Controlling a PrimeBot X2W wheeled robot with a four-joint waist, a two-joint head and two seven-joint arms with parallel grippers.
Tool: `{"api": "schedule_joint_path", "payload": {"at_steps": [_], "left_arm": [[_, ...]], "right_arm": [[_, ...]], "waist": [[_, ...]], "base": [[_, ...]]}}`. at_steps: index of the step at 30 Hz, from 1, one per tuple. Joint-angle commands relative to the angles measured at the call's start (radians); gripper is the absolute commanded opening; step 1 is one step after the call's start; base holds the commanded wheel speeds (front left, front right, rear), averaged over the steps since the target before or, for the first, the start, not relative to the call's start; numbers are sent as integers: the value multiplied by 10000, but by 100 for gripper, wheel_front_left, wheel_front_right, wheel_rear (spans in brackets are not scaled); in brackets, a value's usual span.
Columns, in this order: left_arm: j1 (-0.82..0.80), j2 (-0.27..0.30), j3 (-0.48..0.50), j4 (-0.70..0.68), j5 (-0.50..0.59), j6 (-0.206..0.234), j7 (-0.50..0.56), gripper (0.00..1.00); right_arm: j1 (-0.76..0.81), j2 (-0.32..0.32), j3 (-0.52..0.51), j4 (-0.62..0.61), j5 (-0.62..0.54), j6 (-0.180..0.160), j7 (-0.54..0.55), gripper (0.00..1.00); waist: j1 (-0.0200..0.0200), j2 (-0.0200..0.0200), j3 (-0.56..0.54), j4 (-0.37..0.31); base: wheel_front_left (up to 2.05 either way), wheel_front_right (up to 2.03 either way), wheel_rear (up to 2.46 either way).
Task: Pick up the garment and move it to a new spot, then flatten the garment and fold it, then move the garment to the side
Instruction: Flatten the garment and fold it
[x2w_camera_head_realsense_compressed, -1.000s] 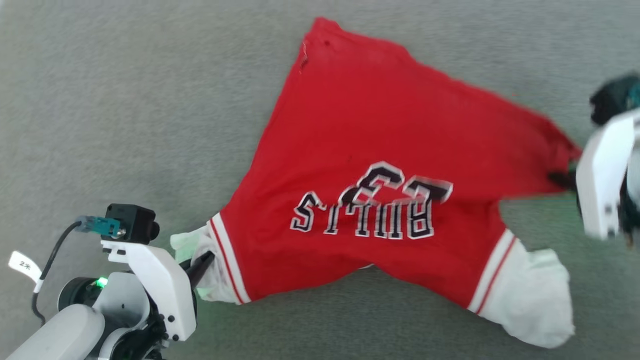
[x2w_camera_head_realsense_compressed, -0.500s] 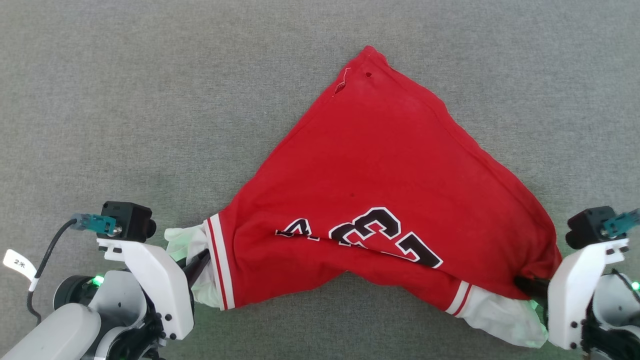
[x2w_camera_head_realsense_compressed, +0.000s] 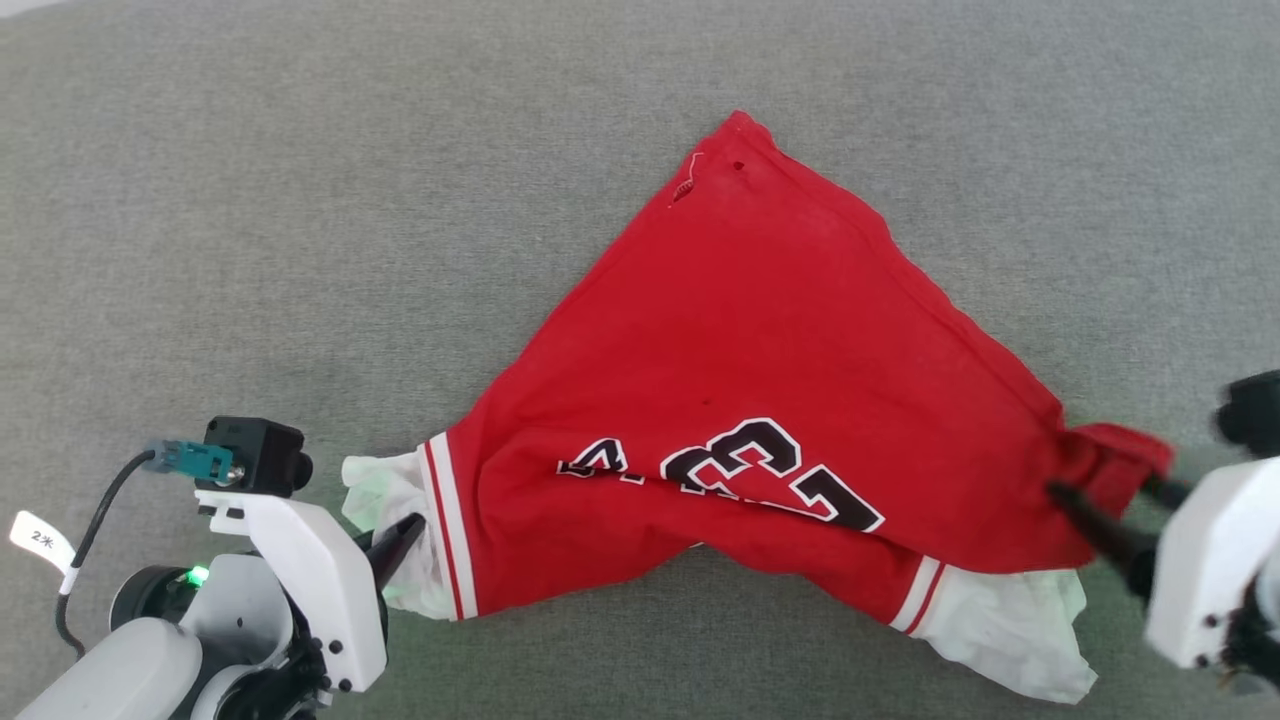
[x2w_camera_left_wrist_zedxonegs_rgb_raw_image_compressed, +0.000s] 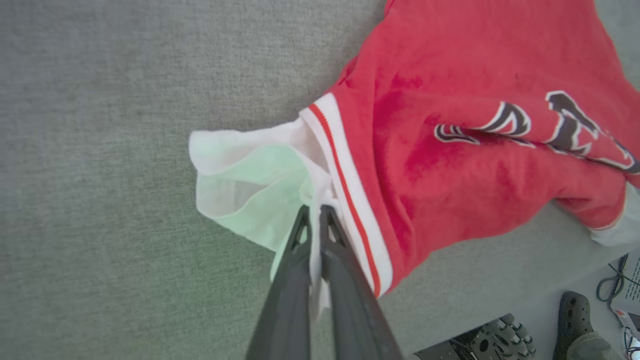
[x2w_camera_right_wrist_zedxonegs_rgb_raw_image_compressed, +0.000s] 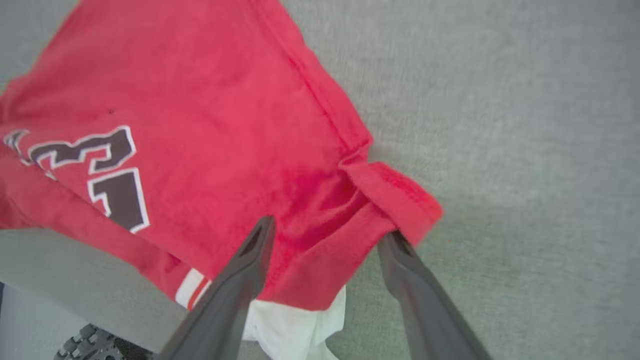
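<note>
Left gripper (x2w_camera_head_realsense_compressed: 405, 530) clenched on the garment (x2w_camera_head_realsense_compressed: 760, 380); in the left wrist view its fingers (x2w_camera_left_wrist_zedxonegs_rgb_raw_image_compressed: 290, 280) are pressed together with cloth of the white sleeve (x2w_camera_left_wrist_zedxonegs_rgb_raw_image_compressed: 240, 185) pinched between the tips, just beside the striped trim (x2w_camera_left_wrist_zedxonegs_rgb_raw_image_compressed: 352, 190). Right gripper (x2w_camera_head_realsense_compressed: 1100, 488) released; jaws spread wide in the right wrist view, with the red hem corner (x2w_camera_right_wrist_zedxonegs_rgb_raw_image_compressed: 395, 195) lying between the tips; one finger (x2w_camera_right_wrist_zedxonegs_rgb_raw_image_compressed: 417, 285) touches the folded-over edge; I can't tell if the other touches cloth. Garment lies on the grey fabric surface (x2w_camera_head_realsense_compressed: 300, 250), print side up, roughly a triangle; one red corner points away from me, the sleeve end is at my left gripper, the hem corner at the right one. Numbers (x2w_camera_head_realsense_compressed: 745, 455) are partly swallowed by a fold running across the chest; second white sleeve (x2w_camera_head_realsense_compressed: 1010, 625) is bunched at the near right, sticking out from under the red body. Dark shoe (x2w_camera_left_wrist_zedxonegs_rgb_raw_image_compressed: 570, 312) on the floor at the lower right of the left wrist view, past the surface edge.
</note>
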Motion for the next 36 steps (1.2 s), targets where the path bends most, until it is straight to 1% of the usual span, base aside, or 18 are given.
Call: {"api": "schedule_joint_path", "payload": {"at_steps": [1, 4, 6, 8, 11, 12, 14, 16, 18, 20, 21, 26, 31, 32, 33, 34, 36], "left_arm": [[53, 9, -13, -31, 58, 24, 3, 0], [-18, -18, -68, -87, 136, 10, 19, 0], [-108, -85, -103, -103, 160, -22, 15, 0], [-207, -168, -164, -107, 210, -84, 41, 0], [-370, -346, -305, -57, 242, -190, 89, 0], [-447, -417, -347, -33, 233, -219, 93, 0], [-618, -557, -449, 30, 316, -334, 126, 0], [-838, -749, -597, 110, 388, -484, 157, 0], [-1097, -960, -776, 251, 486, -656, 245, 0], [-1357, -1185, -948, 422, 576, -836, 302, 0], [-1599, -1403, -1094, 623, 647, -1011, 354, 0], [-2108, -1909, -1353, 1093, 780, -1412, 354, 0], [-2438, -2296, -1526, 1544, 805, -1776, 283, 0], [-2438, -2296, -1526, 1544, 805, -1776, 283, 0], [-2541, -2410, -1570, 1711, 800, -1894, 250, 0], [-2541, -2410, -1570, 1711, 800, -1894, 250, 0], [-2594, -2499, -1588, 1879, 798, -1995, 208, 0]], "right_arm": [[-93, 93, -111, -192, -17, -3, 41, 100], [-402, 232, -401, -1101, -279, -3, 103, 100], [-770, 365, -433, -1361, -398, -3, 15, 100], [-1240, 296, -325, -1344, -562, -3, -150, 100], [-2075, 315, -24, -940, -732, -2, -567, 100], [-2388, 211, 109, -748, -847, -3, -709, 100], [-3014, 173, 389, -184, -902, -3, -1044, 100], [-3636, -111, 723, 439, -1069, -2, -1305, 100], [-4247, -195, 976, 1191, -962, -3, -1482, 100], [-4906, -496, 1285, 1956, -1043, -2, -1633, 100], [-5504, -730, 1573, 2800, -1082, -2, -1736, 100], [-7000, -1388, 2387, 5219, -831, -3, -1898, 100], [-8032, -1852, 3431, 7367, -534, -2, -1456, 100], [-8032, -1852, 3431, 7367, -534, -2, -1456, 100], [-8286, -2033, 3953, 8011, -240, -2, -1061, 100], [-8286, -2033, 3953, 8011, -240, -2, -1061, 100], [-8369, -2139, 4487, 8669, 26, -2, -581, 100]], "waist": [[0, -2, -25, 46], [0, -2, -38, 183], [0, -2, -29, 290], [0, -2, 0, 444], [0, -2, 65, 734], [0, -2, 91, 854], [0, -2, 159, 1109], [0, -2, 253, 1436], [0, -2, 344, 1787], [0, -2, 451, 2113], [0, -2, 542, 2397], [0, -2, 783, 3060], [0, -2, 1011, 3579], [0, -2, 1011, 3579], [0, -2, 1086, 3735], [0, -2, 1086, 3735], [0, -2, 1132, 3820]], "base": [[0, 0, 0], [0, 0, 0], [0, 0, 0], [0, 0, 0], [0, 0, 0], [0, 0, 0], [0, 0, 0], [0, 0, 0], [0, 0, 0], [0, 0, 0], [0, 0, 0], [0, 0, 0], [0, 0, 0], [0, 0, 0], [0, 0, 0], [0, 0, 0], [0, 0, 0]]}}
